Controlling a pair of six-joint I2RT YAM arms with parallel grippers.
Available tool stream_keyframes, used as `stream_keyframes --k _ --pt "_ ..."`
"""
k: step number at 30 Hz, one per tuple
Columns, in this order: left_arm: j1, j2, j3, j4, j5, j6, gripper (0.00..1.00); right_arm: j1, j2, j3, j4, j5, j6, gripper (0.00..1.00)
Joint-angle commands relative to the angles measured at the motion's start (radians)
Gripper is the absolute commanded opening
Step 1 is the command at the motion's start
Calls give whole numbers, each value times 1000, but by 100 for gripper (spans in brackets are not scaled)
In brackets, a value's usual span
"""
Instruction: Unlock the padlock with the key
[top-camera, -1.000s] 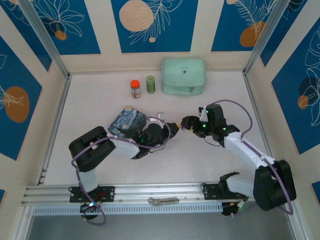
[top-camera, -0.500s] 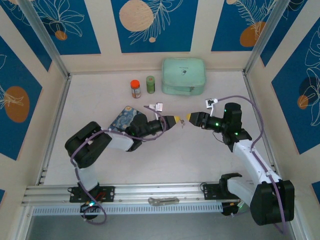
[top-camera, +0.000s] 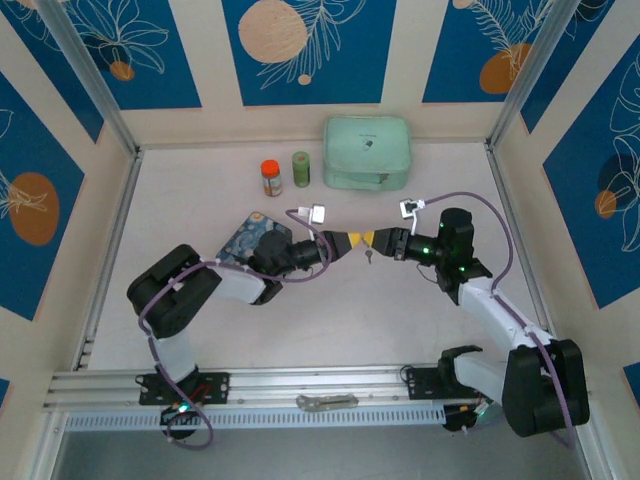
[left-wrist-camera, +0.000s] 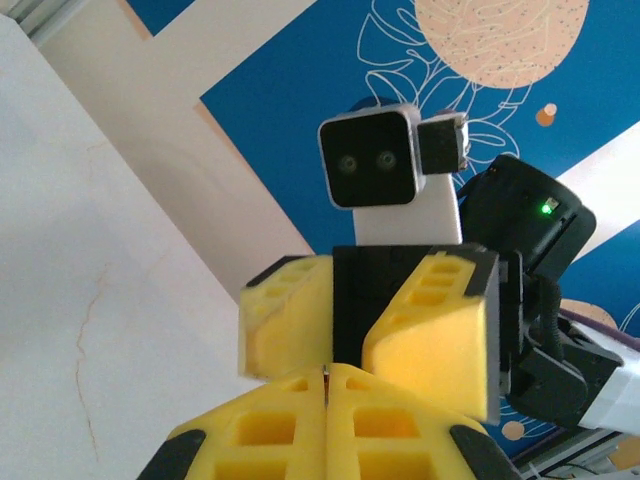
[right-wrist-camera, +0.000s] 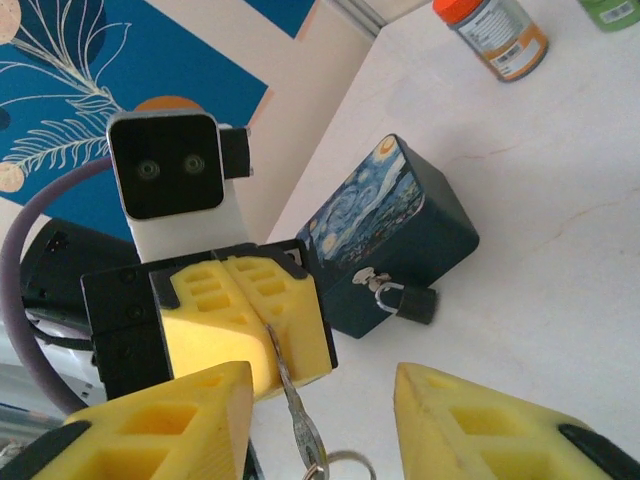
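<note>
1. Padlock (right-wrist-camera: 408, 303) hangs shut at the front latch of the blue tin (right-wrist-camera: 400, 225), on the counter (right-wrist-camera: 560, 200).
2. Key (right-wrist-camera: 296, 412) is pinched in the clenched left hand (right-wrist-camera: 264, 328), its ring end dangling.
3. Right hand (top-camera: 381, 240), released, has closed in within the last half second and now straddles the key. A handover looks imminent; unlocking has not begun.

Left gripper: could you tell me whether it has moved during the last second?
Yes. The left gripper, shut on the small silvery key, has risen higher above the counter, with little sideways movement.
</note>
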Motion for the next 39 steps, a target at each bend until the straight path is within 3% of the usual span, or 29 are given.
stream_keyframes --k 1,9,16,18,19,21,22,25,29,33,35,39 --pt "-1 -18 -17 69 -24 -1 0 13 1 -28 33 -25 14 38" --pt "-1 -17 -24 74 -45 -7 0 27 10 -31 48 -28 23 24" --pt "-12 -16 -21 74 -48 -9 0 38 35 -18 53 -42 23 2" --pt "-12 -20 -23 73 -50 -12 0 39 40 -18 53 -38 24 0" --pt "-11 -27 -32 70 -61 -12 13 37 37 -21 50 -31 21 0" --pt "0 -61 -70 31 -108 -1 79 32 25 -21 22 -5 10 0" --pt "12 -94 -103 -12 -150 21 100 29 15 -17 -11 20 -1 0" --pt "39 -234 -203 -214 -310 85 100 28 -20 1 -141 111 -65 0" --pt "41 -435 -205 -710 -477 181 100 30 -42 16 -252 218 -111 0" --pt "25 -532 -158 -1116 -625 202 99 37 -21 15 -269 264 -106 0" --pt "14 -552 -142 -1238 -685 194 91 49 -5 19 -261 275 -98 0" --pt "-1 -559 -163 -1287 -768 139 80 75 19 33 -260 300 -96 0"
